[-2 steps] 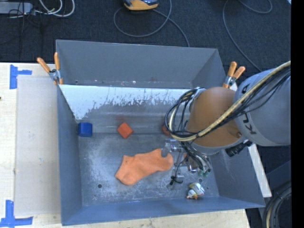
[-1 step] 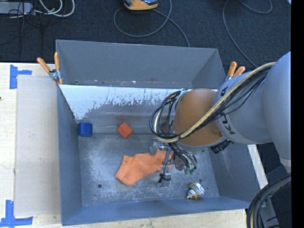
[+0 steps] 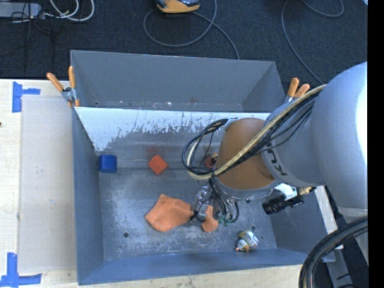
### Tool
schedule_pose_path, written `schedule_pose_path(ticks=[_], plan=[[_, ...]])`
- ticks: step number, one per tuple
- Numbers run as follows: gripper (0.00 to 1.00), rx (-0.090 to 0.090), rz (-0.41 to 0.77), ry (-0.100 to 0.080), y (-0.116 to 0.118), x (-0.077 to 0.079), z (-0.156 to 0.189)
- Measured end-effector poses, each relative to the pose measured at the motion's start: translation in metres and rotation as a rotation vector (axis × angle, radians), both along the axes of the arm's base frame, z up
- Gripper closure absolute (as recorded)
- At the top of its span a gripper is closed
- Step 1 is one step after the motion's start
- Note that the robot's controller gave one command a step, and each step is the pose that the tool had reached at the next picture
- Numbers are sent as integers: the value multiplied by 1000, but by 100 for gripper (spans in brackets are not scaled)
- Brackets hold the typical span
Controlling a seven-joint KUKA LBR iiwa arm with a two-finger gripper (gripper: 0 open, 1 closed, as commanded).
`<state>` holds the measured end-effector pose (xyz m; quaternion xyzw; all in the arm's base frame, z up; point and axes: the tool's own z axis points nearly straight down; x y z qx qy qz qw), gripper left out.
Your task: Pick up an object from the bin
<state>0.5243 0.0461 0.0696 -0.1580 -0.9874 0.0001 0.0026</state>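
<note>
One bin (image 3: pixel 174 80): grey metal with sloping walls; its floor is scuffed with pale scratches and specks, thickest along the far wall.
Room: a dark floor (image 3: pixel 120 38) lies beyond the bin's far side, with pale and dark cables looping across it.
Arm: it comes in from the right, a broad grey body with an orange cover (image 3: pixel 243 155) at the wrist and black cables bowed around it.
End effector (image 3: pixel 204 212): low over the bin's floor, right of centre toward the near wall; whether it is open or closed I cannot tell.
Nearest thing: a flat, floppy orange piece (image 3: pixel 165 213) lies on the floor with its right edge at the end effector.
Also close: a small orange lump (image 3: pixel 210 225) just below the end effector.
Farther off: a small white and yellow thing (image 3: pixel 246 240) near the front wall, an orange-red cube (image 3: pixel 158 165) and a blue cube (image 3: pixel 108 163) toward the far left.
</note>
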Motion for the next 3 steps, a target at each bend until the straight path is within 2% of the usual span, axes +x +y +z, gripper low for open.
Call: schedule_pose_path(ticks=[3], plan=[[100, 0, 19, 1, 11, 4, 3]])
